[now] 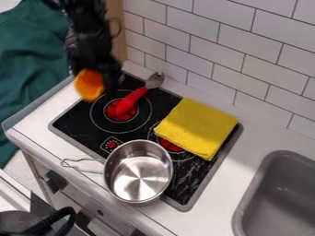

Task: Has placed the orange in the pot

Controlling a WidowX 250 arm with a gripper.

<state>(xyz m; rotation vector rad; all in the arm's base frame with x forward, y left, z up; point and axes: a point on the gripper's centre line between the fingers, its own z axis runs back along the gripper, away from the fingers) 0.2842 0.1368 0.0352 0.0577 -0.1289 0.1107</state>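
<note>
Steel pot (140,179) stands with mouth upward at the front edge of the stove (77,120), so it can receive the orange (89,87). The claw (93,82) grips this fruit above the stove's left edge, probably for carrying it.
</note>
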